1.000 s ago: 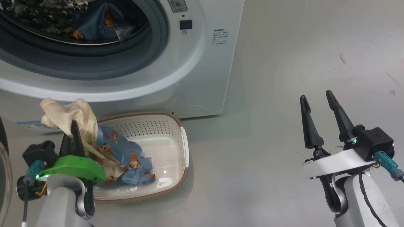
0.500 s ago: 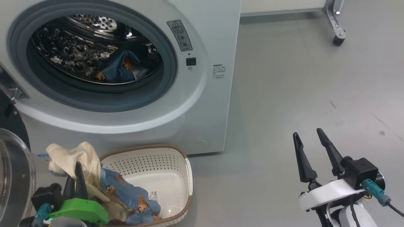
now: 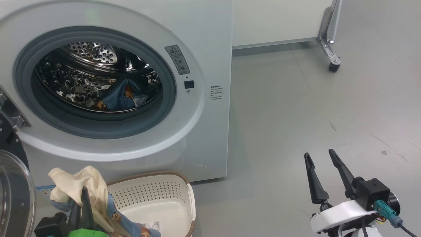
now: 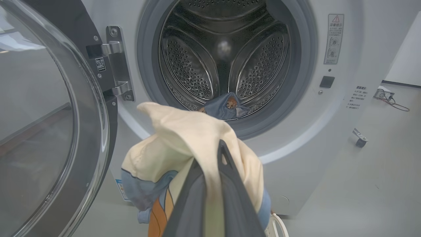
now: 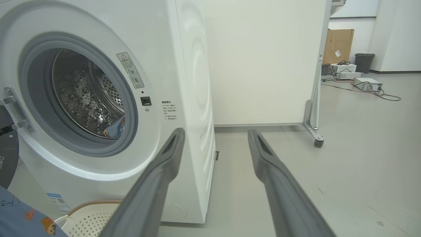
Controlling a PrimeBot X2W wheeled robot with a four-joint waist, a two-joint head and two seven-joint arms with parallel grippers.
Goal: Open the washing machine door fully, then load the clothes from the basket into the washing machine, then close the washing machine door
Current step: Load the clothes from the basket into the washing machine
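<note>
Hoists the clothes [image 3: 77,182] out of the basket [image 3: 158,197] on the floor, left claw [image 3: 82,204] clenched on the cream fabric, most of the bundle now above the rim where a second ago its blue tail lay across the basket's bottom; head view tilted up toward the washing machine [image 3: 204,138]. Finds the washing machine door [image 4: 49,115] swung wide at the left and one blue printed piece [image 3: 121,97] already in the drum, so looks set for the carry into the opening. Leaves the right claw [image 3: 318,153] released, idle above the floor's right side.
</note>
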